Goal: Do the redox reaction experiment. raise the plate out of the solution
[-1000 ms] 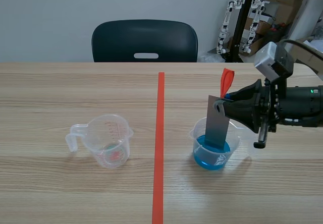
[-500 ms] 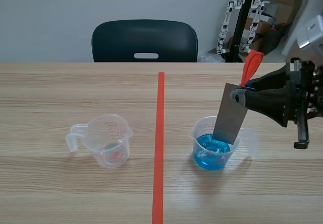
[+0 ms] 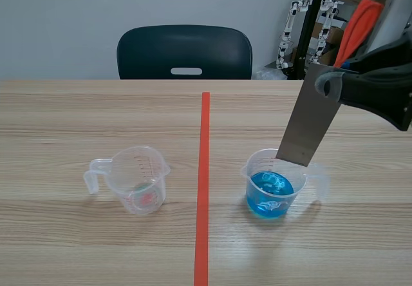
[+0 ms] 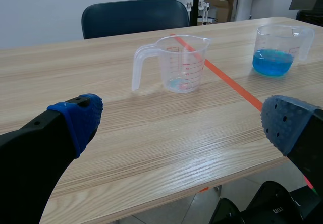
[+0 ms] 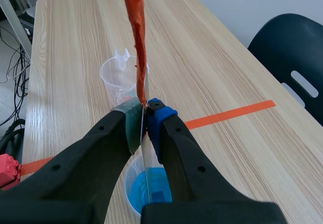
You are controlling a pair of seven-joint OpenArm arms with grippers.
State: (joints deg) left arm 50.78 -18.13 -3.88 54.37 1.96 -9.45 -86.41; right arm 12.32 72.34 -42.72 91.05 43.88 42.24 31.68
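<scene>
- Since a second ago we have seen the right gripper (image 3: 336, 87) climb up and to the right, drawing the plate (image 3: 312, 115) out of the blue solution (image 3: 270, 192). The plate's lower edge now hangs at about the rim of the right cup (image 3: 273, 184), with its top tilted to the right.
- On the left, our left gripper (image 4: 181, 123) sits low at the near edge of the table (image 3: 77, 234) with its fingers spread wide and nothing between them. It is well apart from the empty measuring cup (image 3: 138, 180), so we see little risk there.
- At the right cup, we cannot tell whether the plate's edge has fully cleared the rim. A sideways move now could catch the rim, tip the light cup and spill solution toward the tape line (image 3: 203, 183).
- Wet metal may drip. If we carry the plate off before it drains over the cup, we judge that blue drops would land on the wood.
- In the right wrist view the pads (image 5: 132, 125) are clamped on the plate's top edge, just below the orange tag (image 5: 137, 37). The hold is thin and near one end, so a jerk could make the plate swing or slip and fall back into the cup.
</scene>
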